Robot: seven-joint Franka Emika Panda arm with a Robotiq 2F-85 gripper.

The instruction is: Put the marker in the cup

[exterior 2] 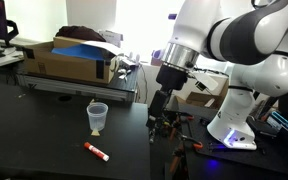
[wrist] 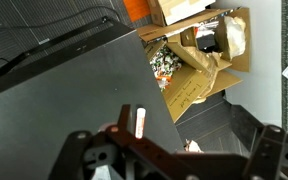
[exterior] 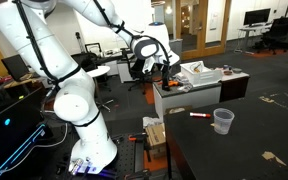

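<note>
In the wrist view the gripper (wrist: 174, 155) fills the bottom edge. Its jaws stand spread wide, one at 9 o'clock and one at 3 o'clock, with nothing between them. Just past them, at about 11 o'clock, the marker (wrist: 139, 122) shows as a short red and pale strip on the dark table (wrist: 64, 90). Farther on, at 1 o'clock beyond the table's edge, sits an open cardboard box (wrist: 199, 75) with loose items inside; what they are is hard to make out.

In an exterior view the marker (exterior 2: 96, 151) lies flat near the front edge of the table, clear of everything. The cup (exterior 2: 97, 117) stands upright at 12 o'clock from it, near but not touching. The gripper (exterior 2: 160, 112) hangs at 3 o'clock from the cup, pointing down, apart from both cup and marker. Behind, at 11 o'clock from the cup, a long cardboard carton (exterior 2: 64, 62) rests on a separate stand. The robot's white base (exterior 2: 229, 125) stands at 3 o'clock past the gripper.

In an exterior view from the far side, the marker (exterior: 198, 114) lies at 9 o'clock of the cup (exterior: 222, 121), just beside it. The gripper (exterior: 156, 62) is at 10 o'clock, well apart.
</note>
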